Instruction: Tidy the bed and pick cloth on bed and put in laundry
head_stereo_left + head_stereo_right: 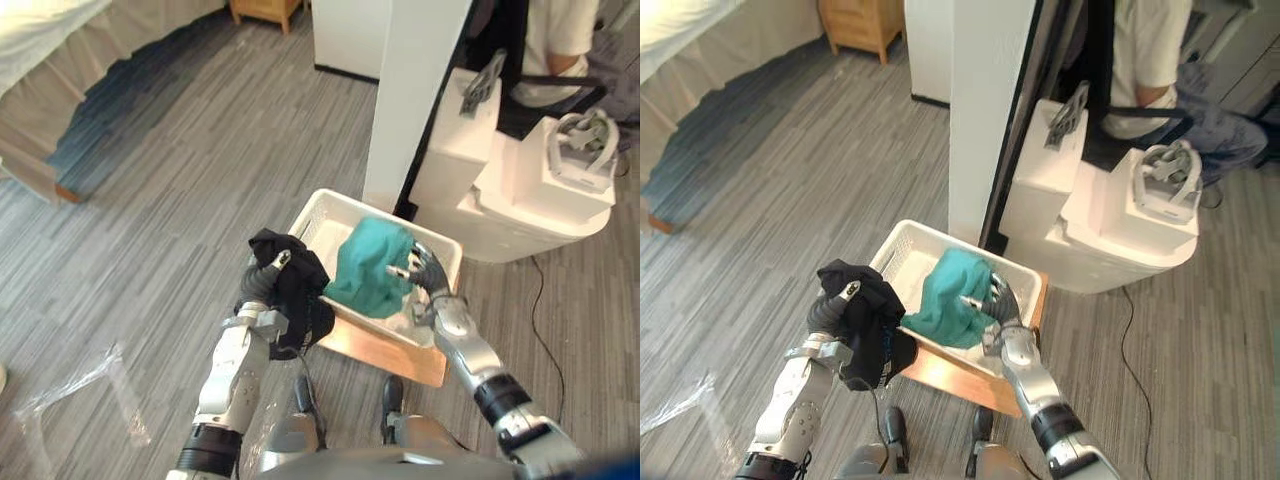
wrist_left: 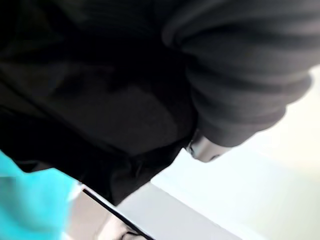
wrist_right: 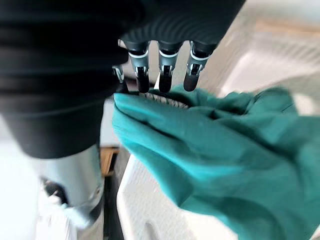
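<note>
Gripping a crumpled black cloth point(image 1: 300, 290) at the near-left rim of the white plastic laundry basket point(image 1: 325, 205), left hand point(image 1: 258, 285) fingers clamped on it, right hand point(image 1: 425, 272) fingers open at a teal cloth point(image 1: 370, 265) heaped inside the basket

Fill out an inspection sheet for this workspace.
surface: grey plank floor; white laundry basket on a wooden board.
job's things: teal cloth in the basket; black cloth at the basket's left edge; bed far left.
clutter: clear plastic film on the floor.
hands: left hand shut on the black cloth; right hand open at the teal cloth.
cables: black cable on the floor by the white units.
surroundings: white pillar, wooden cabinet, seated person.
</note>
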Controlling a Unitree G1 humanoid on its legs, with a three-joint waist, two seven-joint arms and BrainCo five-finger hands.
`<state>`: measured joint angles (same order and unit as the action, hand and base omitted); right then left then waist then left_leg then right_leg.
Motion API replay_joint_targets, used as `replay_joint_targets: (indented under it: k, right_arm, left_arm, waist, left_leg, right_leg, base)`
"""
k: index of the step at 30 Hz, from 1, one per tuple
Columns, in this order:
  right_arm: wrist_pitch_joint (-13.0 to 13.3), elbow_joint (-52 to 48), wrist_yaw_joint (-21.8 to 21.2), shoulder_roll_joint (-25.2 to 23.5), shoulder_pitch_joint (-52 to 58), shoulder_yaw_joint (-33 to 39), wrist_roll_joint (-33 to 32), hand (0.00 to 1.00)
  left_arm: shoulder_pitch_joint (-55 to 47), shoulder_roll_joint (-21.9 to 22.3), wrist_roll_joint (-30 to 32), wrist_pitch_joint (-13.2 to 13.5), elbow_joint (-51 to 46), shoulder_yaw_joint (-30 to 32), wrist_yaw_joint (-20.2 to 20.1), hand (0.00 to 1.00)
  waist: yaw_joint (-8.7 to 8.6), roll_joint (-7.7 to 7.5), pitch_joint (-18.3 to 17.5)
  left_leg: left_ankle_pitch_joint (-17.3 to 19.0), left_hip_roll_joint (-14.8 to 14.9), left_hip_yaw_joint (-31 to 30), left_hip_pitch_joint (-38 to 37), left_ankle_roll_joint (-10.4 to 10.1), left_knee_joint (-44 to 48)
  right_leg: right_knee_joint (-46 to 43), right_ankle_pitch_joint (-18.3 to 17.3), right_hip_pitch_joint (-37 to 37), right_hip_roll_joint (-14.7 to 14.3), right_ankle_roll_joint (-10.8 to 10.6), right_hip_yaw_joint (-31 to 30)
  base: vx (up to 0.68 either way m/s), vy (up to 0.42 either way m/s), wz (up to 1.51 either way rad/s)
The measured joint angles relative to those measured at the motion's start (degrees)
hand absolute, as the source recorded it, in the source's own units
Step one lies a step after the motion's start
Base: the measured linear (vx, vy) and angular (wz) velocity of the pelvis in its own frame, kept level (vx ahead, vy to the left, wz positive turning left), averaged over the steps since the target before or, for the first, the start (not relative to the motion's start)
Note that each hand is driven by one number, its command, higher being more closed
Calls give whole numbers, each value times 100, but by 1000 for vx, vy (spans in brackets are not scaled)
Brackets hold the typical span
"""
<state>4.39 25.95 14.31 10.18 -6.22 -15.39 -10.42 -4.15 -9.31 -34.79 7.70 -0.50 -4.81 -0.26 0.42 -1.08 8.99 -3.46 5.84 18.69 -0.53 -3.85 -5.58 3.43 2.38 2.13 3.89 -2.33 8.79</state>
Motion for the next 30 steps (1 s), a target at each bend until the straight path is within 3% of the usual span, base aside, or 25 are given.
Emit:
replay_joint_targets:
  k: [2, 6, 15, 20, 28, 30]
  right_arm:
    - [-74, -30, 1, -3, 345, 207, 48, 0]
    - [-118, -28, 15, -46, 1053, 531, 50, 0]
    - [-164, -38, 107, -339, 1874, 871, 444, 0]
    - [-218, 114, -24, -373, 2017, 1102, 362, 0]
    - [-215, 766, -523, -568, 2647, 1284, 14, 0]
    - [-127, 774, -644, -561, 2750, 1388, -9, 0]
  left_arm:
    - [-2, 2, 1, 24, -310, 109, 66, 100]
    - [-13, 20, 0, 151, -787, 161, 153, 100]
    - [78, 119, 59, 151, -1542, 263, 541, 100]
    - [613, -132, 60, 121, -1602, 308, 515, 100]
    - [1585, -443, 470, -450, -1022, 324, 336, 100]
    - [1739, -510, 509, -591, -483, 316, 294, 100]
  waist:
    - [-95, 4, -61]
    - [-121, 69, -263]
    - [-251, 223, -768]
    - [-261, 261, -851]
    - [-468, 251, -939]
    - [-650, 217, -947]
  left_leg:
    - [9, 1, 76, -128, -12, 0]
    - [106, 49, 312, -403, -28, -19]
    - [247, 171, 740, -659, -71, -36]
    - [250, 200, 928, -757, -104, -34]
    - [323, 265, 1525, -1054, -225, -36]
    - [344, 258, 1604, -1065, -227, -36]
  right_leg:
    - [25, 2, -114, -1, 0, -29]
    - [170, 82, -341, -66, 20, -210]
    - [202, 68, -457, -189, -3, -442]
    - [200, 89, -456, -237, 7, -619]
    - [198, 180, -449, -372, 82, -1168]
    - [199, 201, -420, -377, 75, -1260]
  base:
    - [31, -5, -16]
    - [0, -10, -27]
    - [-40, -21, -20]
    - [0, -9, -17]
    - [27, 2, -38]
    - [10, 2, -24]
